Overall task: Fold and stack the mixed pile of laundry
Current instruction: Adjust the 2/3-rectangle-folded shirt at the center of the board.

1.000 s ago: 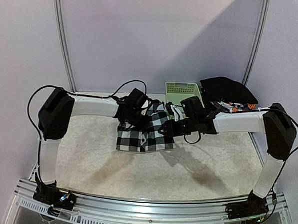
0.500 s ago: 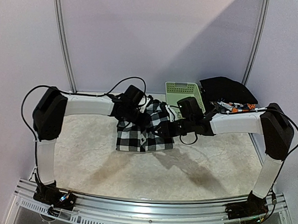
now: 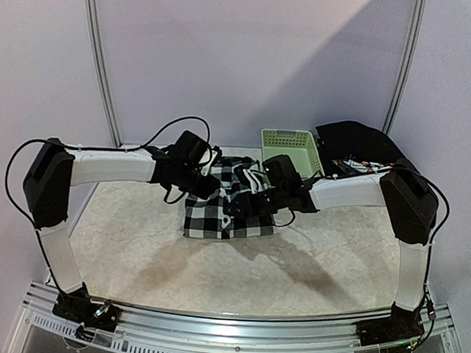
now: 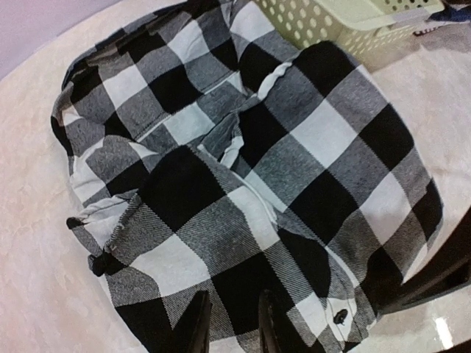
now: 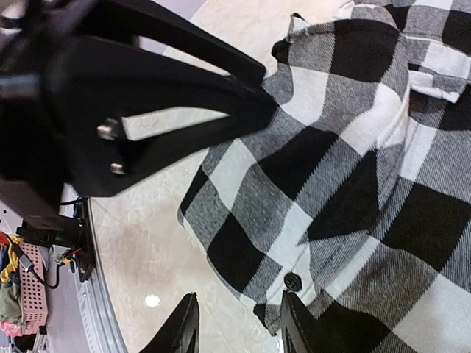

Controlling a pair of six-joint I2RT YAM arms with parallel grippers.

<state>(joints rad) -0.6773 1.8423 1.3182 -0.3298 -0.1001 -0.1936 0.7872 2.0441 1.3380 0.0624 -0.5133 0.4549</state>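
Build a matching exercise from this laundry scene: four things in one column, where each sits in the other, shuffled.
Things:
1. checked shirt
2. pale green slotted basket
3. black cloth
4. printed pieces

Places:
A. far right corner
B. centre, spread out
C. at the back, just right of centre
D. right side, just in front of the black cloth

Pairs: 1-B, 2-C, 3-A, 4-D

1. Your left arm (image 3: pixel 110 166) and right arm (image 3: pixel 353 191) each wore white link shells between bulky black joint housings.
2. Thin black cables looped out from both arms.
3. The left gripper (image 4: pixel 232 327) and right gripper (image 5: pixel 237 323) had slim black fingers.
4. Two silver screw heads sat on the left gripper's wedge-shaped black body.
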